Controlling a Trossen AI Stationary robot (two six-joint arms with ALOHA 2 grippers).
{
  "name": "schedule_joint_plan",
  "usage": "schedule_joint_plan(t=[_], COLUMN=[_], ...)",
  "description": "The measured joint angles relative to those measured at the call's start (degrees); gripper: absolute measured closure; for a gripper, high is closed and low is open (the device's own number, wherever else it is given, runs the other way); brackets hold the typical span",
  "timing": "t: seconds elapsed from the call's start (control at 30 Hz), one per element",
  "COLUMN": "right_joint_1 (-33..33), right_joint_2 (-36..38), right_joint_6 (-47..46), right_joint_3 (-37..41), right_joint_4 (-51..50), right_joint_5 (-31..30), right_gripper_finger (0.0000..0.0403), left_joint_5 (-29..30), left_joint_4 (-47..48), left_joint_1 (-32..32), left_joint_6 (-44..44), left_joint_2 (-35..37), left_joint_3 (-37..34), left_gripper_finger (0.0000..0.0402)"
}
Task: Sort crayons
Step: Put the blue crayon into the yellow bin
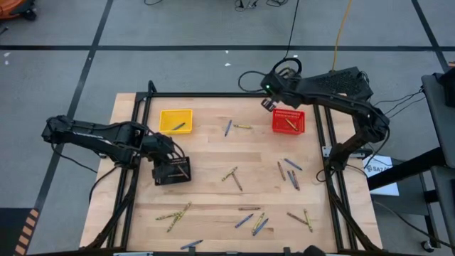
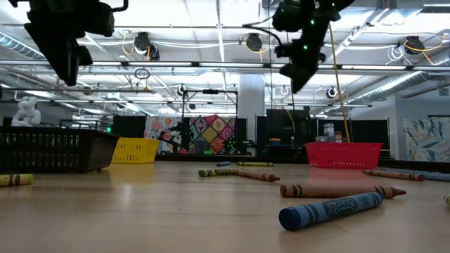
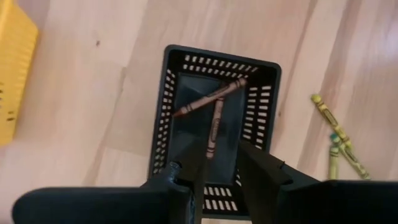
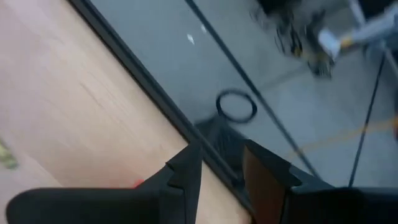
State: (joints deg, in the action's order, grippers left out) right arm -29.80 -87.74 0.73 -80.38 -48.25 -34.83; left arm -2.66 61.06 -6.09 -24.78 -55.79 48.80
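My left gripper (image 1: pixel 173 165) hangs open just above the black mesh basket (image 1: pixel 172 171), fingers pointing down (image 3: pixel 217 158). Two brown crayons (image 3: pixel 211 109) lie crossed on the basket's floor, below the fingers. My right gripper (image 1: pixel 268 104) is open and holds nothing. It is up in the air by the table's far edge, just beyond the red basket (image 1: pixel 288 121), and faces the table's frame and the floor (image 4: pixel 221 155). One crayon (image 1: pixel 290 124) lies in the red basket. Another crayon (image 1: pixel 179 126) lies in the yellow basket (image 1: pixel 175 120). Loose crayons (image 1: pixel 232 174) lie flat on the wooden table.
Loose crayons lie in groups: far middle (image 1: pixel 234 126), right (image 1: pixel 288 171), near left (image 1: pixel 174 211), near middle (image 1: pixel 252 222) and near right (image 1: pixel 300 217). A blue crayon (image 2: pixel 330 209) and a brown one (image 2: pixel 341 190) lie close to the low camera. A black frame (image 1: pixel 323 142) borders the table.
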Motion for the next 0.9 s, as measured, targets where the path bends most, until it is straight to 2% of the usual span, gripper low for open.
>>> schedule_joint_plan(t=[0.23,0.63,0.77,0.9], right_joint_1=[-2.45,-2.36,-1.62,0.28], right_joint_2=[-0.01,-0.02,-0.02,-0.02], right_joint_6=[-3.93,-0.73,-5.28,-10.68], right_joint_3=[0.00,0.00,0.00,0.00], right_joint_4=[-3.18,-3.66,-7.28,-14.71], right_joint_5=[2.07,25.82,29.81,30.54], right_gripper_finger=[0.0300,0.0300,0.0300,0.0300], left_joint_5=[2.20,10.62,11.16,11.16], left_joint_4=[-0.03,-1.06,-1.14,-0.88], left_joint_1=[0.00,0.00,0.00,-0.06], left_joint_6=[4.55,4.13,1.57,-0.34], left_joint_2=[0.01,0.00,0.00,0.00], left_joint_3=[0.00,0.00,0.00,0.00], left_gripper_finger=[0.0308,0.0308,0.0308,0.0308])
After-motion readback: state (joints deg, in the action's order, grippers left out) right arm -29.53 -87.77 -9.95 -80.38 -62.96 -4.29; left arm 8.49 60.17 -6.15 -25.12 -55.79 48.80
